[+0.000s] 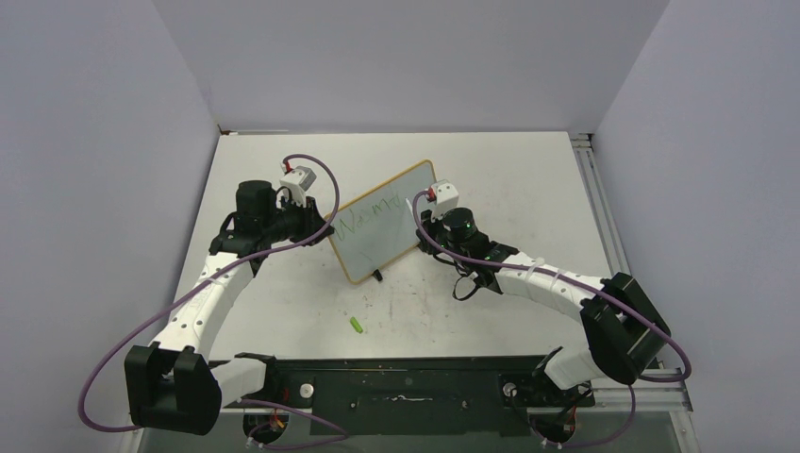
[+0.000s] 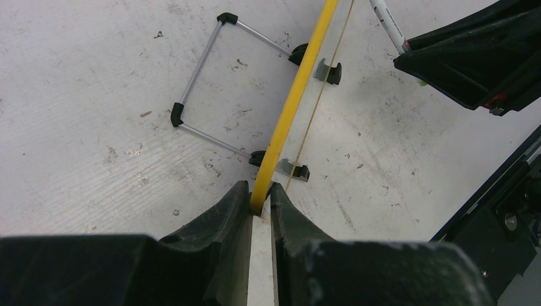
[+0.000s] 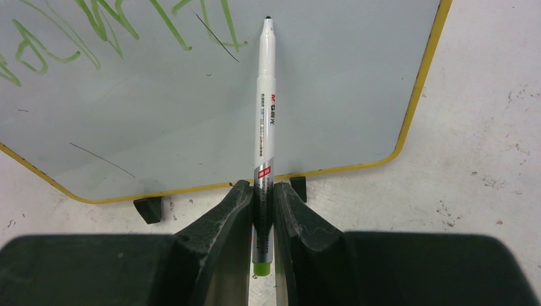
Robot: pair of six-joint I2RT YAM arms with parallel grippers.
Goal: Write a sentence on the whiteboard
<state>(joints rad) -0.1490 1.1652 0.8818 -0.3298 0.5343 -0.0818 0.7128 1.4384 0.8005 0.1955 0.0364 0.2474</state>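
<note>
Left gripper [image 2: 260, 191]: clenched on the yellow edge of the board [image 1: 382, 231]; the frame runs straight out from between its fingers.
Board from the left gripper: standing on edge on the table [image 2: 96, 159], seen edge-on, reaching ahead and slightly right.
Wire stand [image 2: 198, 70]: ahead and left of the left fingers, behind the board, its black ends against the frame.
Right gripper [image 3: 263, 191]: clamped on the barrel of a marker [image 3: 265, 108], whose green end shows behind the fingers.
Marker tip: pointing straight away from the right gripper, over the board's white face; whether it touches the face cannot be told.
Board from the right gripper: directly ahead, face toward it, lower rim just beyond the fingertips.
Feet [image 3: 148, 209]: black, on the table under that rim, one on either side of the right fingers.
Writing [image 3: 96, 25]: green strokes ahead and left of the marker tip; the words cannot be read.
Green piece [image 1: 357, 325]: small, on the table between the arms, well behind both grippers.
</note>
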